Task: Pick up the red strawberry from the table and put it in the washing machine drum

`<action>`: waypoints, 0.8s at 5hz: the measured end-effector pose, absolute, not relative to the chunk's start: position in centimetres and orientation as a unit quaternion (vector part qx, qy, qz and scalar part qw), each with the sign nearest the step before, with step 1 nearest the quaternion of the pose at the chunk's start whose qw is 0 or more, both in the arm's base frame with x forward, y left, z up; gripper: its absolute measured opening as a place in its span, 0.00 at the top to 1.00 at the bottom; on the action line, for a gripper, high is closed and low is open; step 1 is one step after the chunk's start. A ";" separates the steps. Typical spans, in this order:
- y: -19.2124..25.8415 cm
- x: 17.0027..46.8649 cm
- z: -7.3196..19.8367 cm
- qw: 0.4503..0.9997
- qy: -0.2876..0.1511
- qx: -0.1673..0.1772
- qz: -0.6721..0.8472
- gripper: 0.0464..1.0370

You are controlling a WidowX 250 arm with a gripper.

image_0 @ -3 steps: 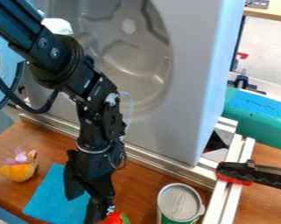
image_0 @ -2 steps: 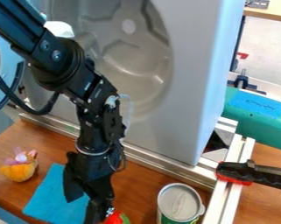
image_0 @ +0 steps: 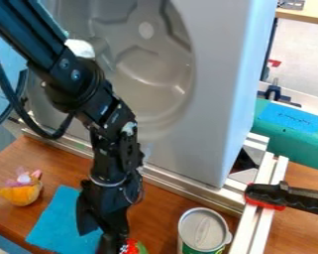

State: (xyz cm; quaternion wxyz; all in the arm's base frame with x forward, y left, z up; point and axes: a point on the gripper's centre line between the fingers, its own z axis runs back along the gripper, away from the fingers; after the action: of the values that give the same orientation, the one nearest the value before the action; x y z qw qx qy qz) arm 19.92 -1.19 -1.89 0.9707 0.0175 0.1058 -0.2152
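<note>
While hand [image_0: 99, 239] hangs open over blue cloth [image_0: 54, 224], red-green object [image_0: 132, 246] alongside, axis unclear.

The cloth [image_0: 54, 223] lies between toy [image_0: 21, 192] and can [image_0: 202, 229].
</note>
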 end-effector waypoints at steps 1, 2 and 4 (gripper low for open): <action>-1.9 19.8 -3.4 0.965 0.126 0.020 -0.230 0.03; -2.4 20.3 -4.9 0.964 0.142 0.016 -0.225 0.03; -4.0 20.8 -6.4 0.960 0.149 0.023 -0.238 0.03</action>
State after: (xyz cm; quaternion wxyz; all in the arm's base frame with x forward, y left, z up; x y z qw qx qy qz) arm 20.76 -3.96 -6.37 0.9595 0.0235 0.1485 -0.2382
